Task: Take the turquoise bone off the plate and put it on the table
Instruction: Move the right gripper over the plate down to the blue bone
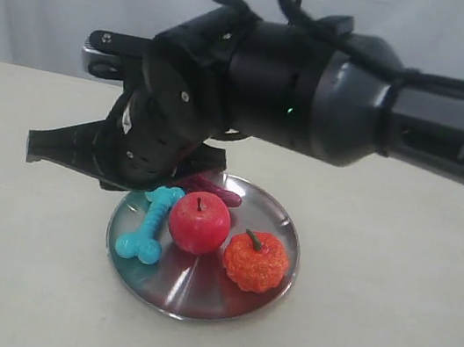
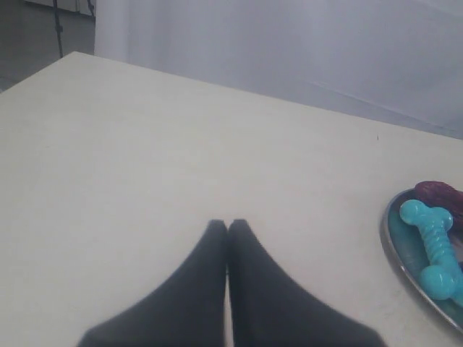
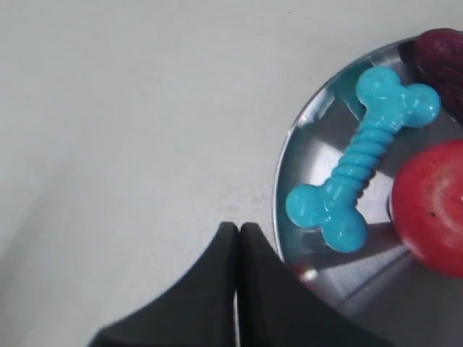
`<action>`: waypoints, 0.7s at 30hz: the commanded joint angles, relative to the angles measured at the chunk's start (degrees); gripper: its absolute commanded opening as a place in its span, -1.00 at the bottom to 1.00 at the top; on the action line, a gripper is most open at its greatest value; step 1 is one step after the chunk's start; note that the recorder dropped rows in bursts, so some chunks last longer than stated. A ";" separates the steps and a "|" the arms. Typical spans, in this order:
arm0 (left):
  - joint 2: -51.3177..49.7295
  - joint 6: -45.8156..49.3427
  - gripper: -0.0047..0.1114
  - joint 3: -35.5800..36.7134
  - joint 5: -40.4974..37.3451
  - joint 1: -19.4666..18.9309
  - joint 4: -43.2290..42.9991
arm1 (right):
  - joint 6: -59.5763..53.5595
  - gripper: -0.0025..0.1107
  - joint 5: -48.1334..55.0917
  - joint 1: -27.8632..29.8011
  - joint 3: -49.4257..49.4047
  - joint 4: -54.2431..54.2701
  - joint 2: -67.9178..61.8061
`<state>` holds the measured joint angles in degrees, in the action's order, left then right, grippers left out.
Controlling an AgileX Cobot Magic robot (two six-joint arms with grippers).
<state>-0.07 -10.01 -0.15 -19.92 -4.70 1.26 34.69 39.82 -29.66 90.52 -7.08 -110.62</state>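
The turquoise bone [image 1: 149, 224] lies on the left part of the silver plate [image 1: 192, 305], beside a red apple [image 1: 199, 221]. My right gripper [image 1: 34, 145] reaches across from the right and hangs above the table [image 1: 1, 277] just left of the plate, shut and empty. In the right wrist view its tips [image 3: 238, 228] are next to the plate's rim [image 3: 311, 130], a short way from the bone [image 3: 362, 163]. My left gripper [image 2: 228, 224] is shut and empty over bare table, with the bone [image 2: 434, 249] and plate [image 2: 394, 246] far off to one side.
An orange pumpkin-like fruit [image 1: 254, 262] sits on the plate's right side, and a dark maroon piece [image 1: 216, 190] lies at its back, under the arm. The apple [image 3: 430, 210] nearly touches the bone's shaft. A pale curtain hangs behind the table.
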 commanded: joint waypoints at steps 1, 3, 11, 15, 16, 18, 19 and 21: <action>0.07 -0.11 -0.92 0.15 0.30 -0.06 0.00 | 0.41 -0.96 -4.89 0.05 0.66 -1.44 -3.89; 0.07 -0.11 -0.92 0.15 0.30 -0.06 0.00 | 2.52 -0.96 -5.76 0.05 0.72 -4.14 -5.57; 0.07 -0.11 -0.92 0.15 0.30 -0.06 0.00 | 12.00 -0.96 2.69 0.18 6.06 -17.45 -12.53; 0.07 -0.11 -0.92 0.15 0.30 -0.06 0.00 | 12.00 -0.96 3.38 0.18 8.08 -17.06 -14.11; 0.07 -0.11 -0.92 0.15 0.30 -0.06 0.00 | 12.00 -0.96 3.23 0.18 8.08 -16.87 -14.07; 0.07 -0.11 -0.92 0.15 0.30 -0.06 0.00 | 11.89 -0.96 3.91 0.18 8.08 -16.87 -14.21; 0.07 -0.11 -0.92 0.15 0.30 -0.06 0.00 | 11.60 -0.96 4.33 0.18 8.08 -16.87 -14.30; 0.07 -0.11 -0.92 0.15 0.30 -0.06 0.00 | 10.38 -0.95 5.19 0.18 8.08 -16.87 -14.30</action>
<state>-0.07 -10.01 -0.15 -19.92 -4.70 1.26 46.45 43.55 -29.66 98.28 -23.37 -124.70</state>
